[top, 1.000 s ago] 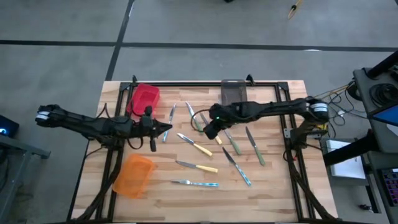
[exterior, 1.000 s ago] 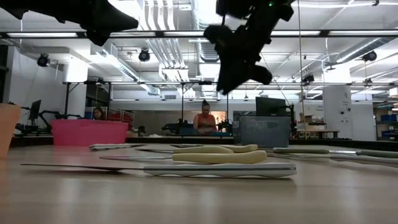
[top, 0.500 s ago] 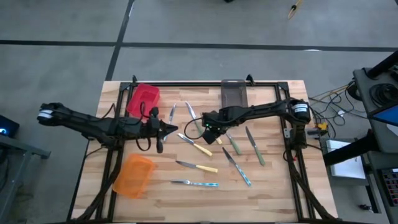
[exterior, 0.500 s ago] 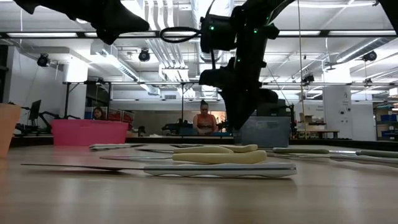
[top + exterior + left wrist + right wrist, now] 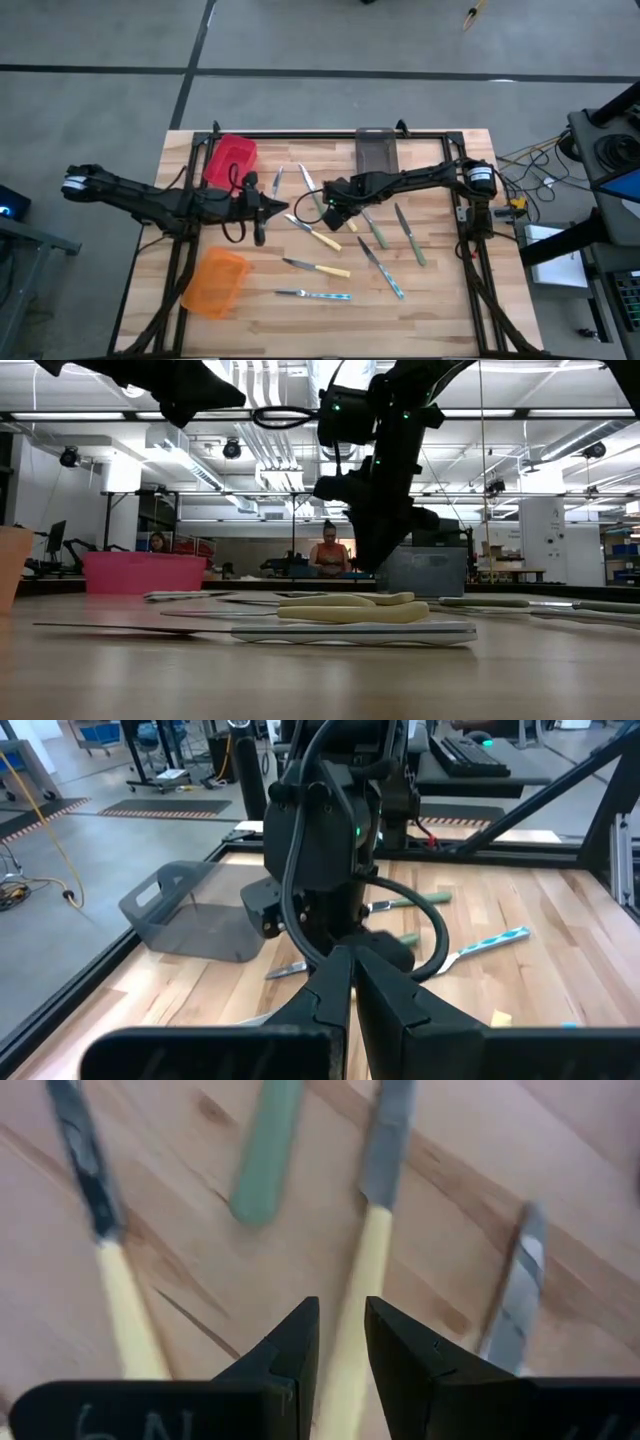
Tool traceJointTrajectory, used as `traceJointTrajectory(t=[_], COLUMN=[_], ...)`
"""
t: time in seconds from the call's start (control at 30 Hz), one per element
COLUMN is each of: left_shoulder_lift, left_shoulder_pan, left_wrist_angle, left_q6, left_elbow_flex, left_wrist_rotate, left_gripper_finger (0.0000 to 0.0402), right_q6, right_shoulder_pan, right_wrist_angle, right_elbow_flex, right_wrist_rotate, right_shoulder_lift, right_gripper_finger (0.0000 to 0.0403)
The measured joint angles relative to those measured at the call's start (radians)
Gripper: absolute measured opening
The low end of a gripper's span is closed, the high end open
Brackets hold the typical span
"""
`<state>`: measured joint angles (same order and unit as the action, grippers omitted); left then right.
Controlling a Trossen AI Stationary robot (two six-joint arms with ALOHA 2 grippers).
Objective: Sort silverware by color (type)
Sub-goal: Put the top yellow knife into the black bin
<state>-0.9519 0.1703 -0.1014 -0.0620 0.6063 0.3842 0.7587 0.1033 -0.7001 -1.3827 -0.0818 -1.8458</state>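
Hovering low over the counter (image 5: 440,300), the right hand (image 5: 340,1342) has its fingers slightly parted astride a yellow-handled knife (image 5: 352,1330), gripping nothing. The left hand (image 5: 347,982), empty, is pressed shut. Other silverware (image 5: 318,268) lies scattered mid-counter.

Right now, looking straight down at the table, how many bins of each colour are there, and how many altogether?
Red bin: 1
Orange bin: 1
Grey bin: 1
Total: 3 bins
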Motion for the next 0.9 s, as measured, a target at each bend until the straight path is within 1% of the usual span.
traceJointTrajectory(t=[0.27,0.4,0.6,0.77,0.9], left_shoulder_lift=[0.016,0.027,0.034,0.042,0.061], left_shoulder_pan=[0.0,0.0,0.0,0.002,0.011], left_wrist_angle=[0.005,0.009,0.025,0.051,0.053], left_q6=[-0.001,-0.002,-0.003,-0.029,-0.03], left_elbow_flex=[0.003,0.002,0.001,0.002,0.002], left_wrist_rotate=[0.0,0.0,0.0,-0.001,-0.001], left_gripper_finger=[0.0,0.0,0.0,0.0,0.0], right_q6=[-0.011,-0.011,-0.007,-0.007,0.011], right_shoulder_pan=[0.002,0.002,0.002,0.002,0.003], right_wrist_angle=[0.008,0.037,0.038,0.04,0.043], right_elbow_flex=[0.0,0.0,0.0,0.0,0.001], right_wrist_rotate=[-0.001,-0.054,-0.06,-0.064,-0.11], right_shoulder_lift=[-0.004,-0.004,-0.004,-0.019,-0.035], right_gripper_finger=[0.0075,0.0075,0.0076,0.0103,0.0134])
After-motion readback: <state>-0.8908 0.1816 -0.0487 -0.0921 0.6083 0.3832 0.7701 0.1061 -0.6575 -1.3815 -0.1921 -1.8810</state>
